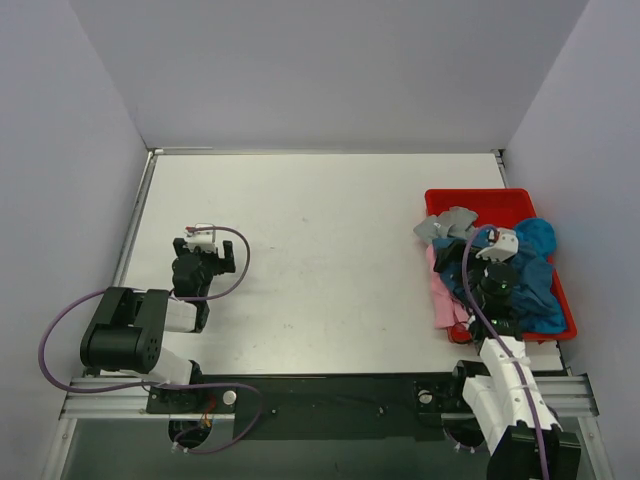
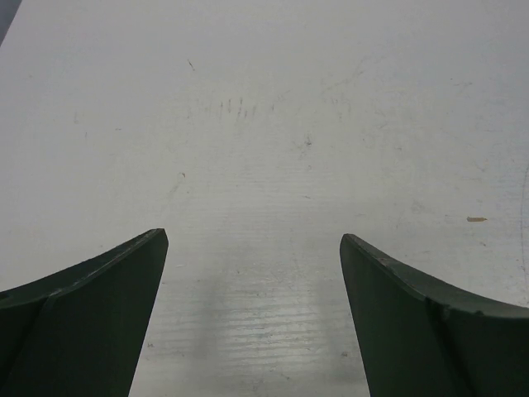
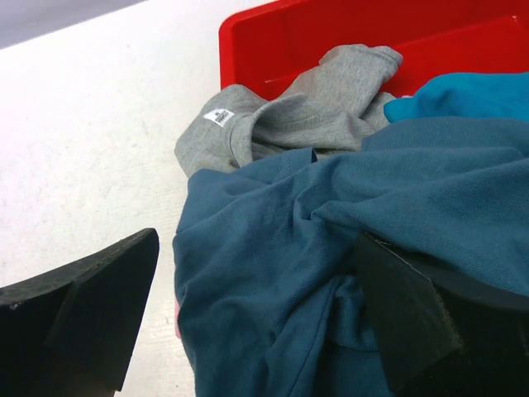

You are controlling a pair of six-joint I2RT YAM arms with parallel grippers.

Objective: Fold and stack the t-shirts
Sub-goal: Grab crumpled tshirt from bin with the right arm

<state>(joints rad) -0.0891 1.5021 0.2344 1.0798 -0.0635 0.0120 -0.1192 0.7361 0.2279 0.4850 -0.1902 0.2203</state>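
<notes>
Teal, turquoise, pink, grey t-shirts (image 3: 331, 190) lie crumpled under the open right gripper (image 3: 256, 244); left gripper (image 2: 252, 238) open.

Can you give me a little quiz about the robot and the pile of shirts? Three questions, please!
1. True or false: the left gripper has a shirt between its fingers.
2. Which shirt lies between the open fingers of the right gripper? A pink, B dark teal-blue, C yellow.
3. Fill the gap: the shirt with the small white label is ____.

Key:
1. False. It is open over the bare table.
2. B, the dark teal-blue shirt.
3. Grey. The label is on the grey shirt.
</notes>
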